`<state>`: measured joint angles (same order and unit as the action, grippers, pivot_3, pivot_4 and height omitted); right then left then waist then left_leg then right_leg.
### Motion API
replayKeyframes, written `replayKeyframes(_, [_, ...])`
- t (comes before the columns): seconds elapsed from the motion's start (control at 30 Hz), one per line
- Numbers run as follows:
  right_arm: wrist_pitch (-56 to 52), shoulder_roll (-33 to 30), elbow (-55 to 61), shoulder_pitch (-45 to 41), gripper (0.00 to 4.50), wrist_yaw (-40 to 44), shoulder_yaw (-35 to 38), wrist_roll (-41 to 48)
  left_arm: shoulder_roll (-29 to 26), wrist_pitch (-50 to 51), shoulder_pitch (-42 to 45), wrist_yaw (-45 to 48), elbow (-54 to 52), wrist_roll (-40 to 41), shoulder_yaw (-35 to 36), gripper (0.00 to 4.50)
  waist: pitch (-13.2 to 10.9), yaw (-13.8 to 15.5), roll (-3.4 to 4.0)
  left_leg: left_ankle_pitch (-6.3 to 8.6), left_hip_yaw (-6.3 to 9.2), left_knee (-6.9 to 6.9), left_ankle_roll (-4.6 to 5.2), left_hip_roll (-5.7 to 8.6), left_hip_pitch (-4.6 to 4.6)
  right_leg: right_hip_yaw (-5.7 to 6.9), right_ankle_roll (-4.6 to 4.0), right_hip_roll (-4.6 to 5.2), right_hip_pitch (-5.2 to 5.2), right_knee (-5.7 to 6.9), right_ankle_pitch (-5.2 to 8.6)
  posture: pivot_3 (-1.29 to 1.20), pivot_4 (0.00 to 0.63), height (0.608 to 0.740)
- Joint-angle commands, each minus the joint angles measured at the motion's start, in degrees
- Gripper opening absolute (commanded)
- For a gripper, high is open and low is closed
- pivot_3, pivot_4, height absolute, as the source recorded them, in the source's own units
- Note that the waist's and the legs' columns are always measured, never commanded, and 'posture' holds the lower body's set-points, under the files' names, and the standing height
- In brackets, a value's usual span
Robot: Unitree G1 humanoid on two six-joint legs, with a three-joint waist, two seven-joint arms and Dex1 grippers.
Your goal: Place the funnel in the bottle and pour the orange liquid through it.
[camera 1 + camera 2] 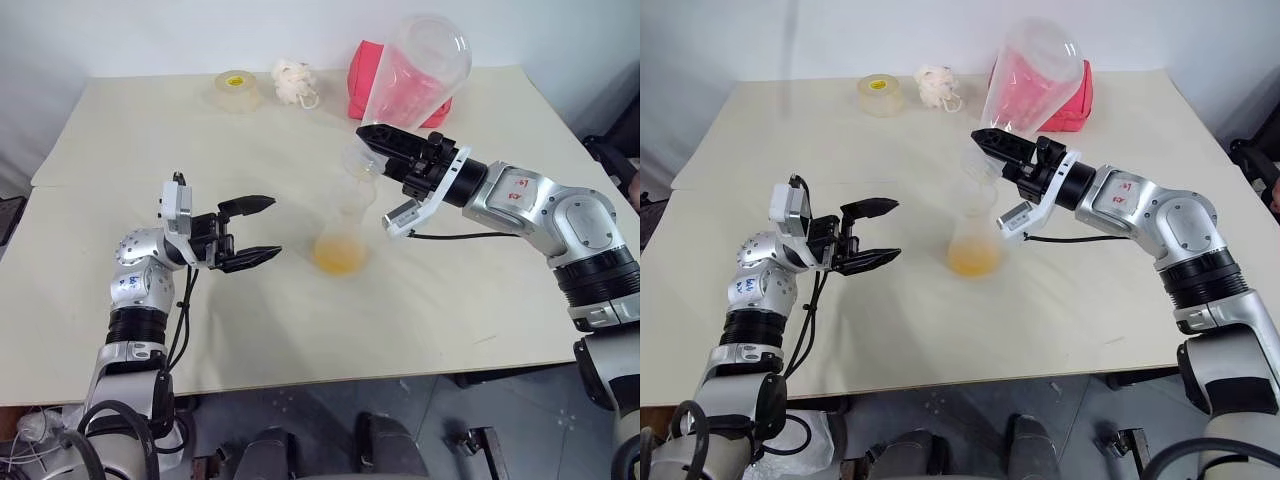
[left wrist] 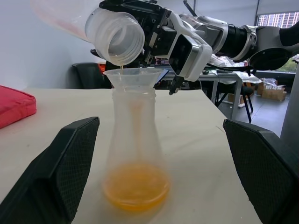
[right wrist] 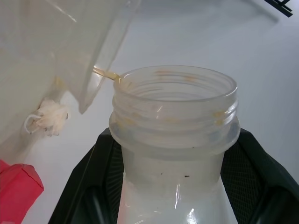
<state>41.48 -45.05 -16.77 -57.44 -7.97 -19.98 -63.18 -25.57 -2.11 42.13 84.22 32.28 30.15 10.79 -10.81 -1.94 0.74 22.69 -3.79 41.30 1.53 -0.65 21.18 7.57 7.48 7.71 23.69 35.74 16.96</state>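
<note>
From the head camera, the right gripper is clamped on the neck of a large clear conical flask with a ribbed mouth, tipped over the small transparent plastic funnel seated in the small clear flask-like bottle mid-table; the orange liquid pools in its base. The left gripper waits beside it, fingers spread, holding nothing.

Left wrist view: a thin stream seems to fall into the funnel (hard to be sure).

Right wrist view: residue clings to the mouth and a thin stream still runs from the lip. Best to hold the tilt steady, mouth centred, until dripping ends.
</note>
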Motion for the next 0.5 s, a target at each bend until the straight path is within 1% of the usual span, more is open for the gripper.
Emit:
replayKeyframes(0.03, [0.3,-1.4,0.8,-1.7,2.44,-1.4,0.6,0.2,-0.3,-0.7,1.6,0.2,-0.4,0.3,0.4,4.5,0.0,0.0,0.0,0.0,0.0,0.0,0.0,0.0,0.0,0.0,0.0,0.0,0.0,0.0,0.0,0.0,0.15,0.74])
replayKeyframes(0.3, [-0.2,-1.0,1.2,-0.7,2.44,-0.4,1.2,1.5,-0.2,-3.1,2.3,-0.5,1.2,-1.4,-0.1,4.5,0.0,0.0,0.0,0.0,-0.01,0.0,0.0,0.01,0.0,0.0,0.0,0.0,0.0,0.0,0.0,0.0,0.15,0.74])
replayKeyframes(0.4, [-2.3,0.5,1.6,1.9,2.44,2.5,3.2,7.0,0.1,-5.7,3.0,-1.8,2.7,-3.1,-0.3,4.5,0.0,0.0,-0.01,0.0,-0.02,0.01,0.0,0.02,0.0,0.01,0.0,0.0,-0.01,0.01,0.0,0.0,0.15,0.74])
replayKeyframes(0.5, [-5.5,2.5,3.2,5.2,2.44,7.6,5.7,15.8,0.2,-6.5,3.6,-2.9,3.7,-4.0,-0.6,4.5,0.0,0.0,-0.02,0.0,-0.02,0.01,0.0,0.04,0.0,0.02,0.0,0.0,0.0,0.03,0.0,0.0,0.15,0.74])
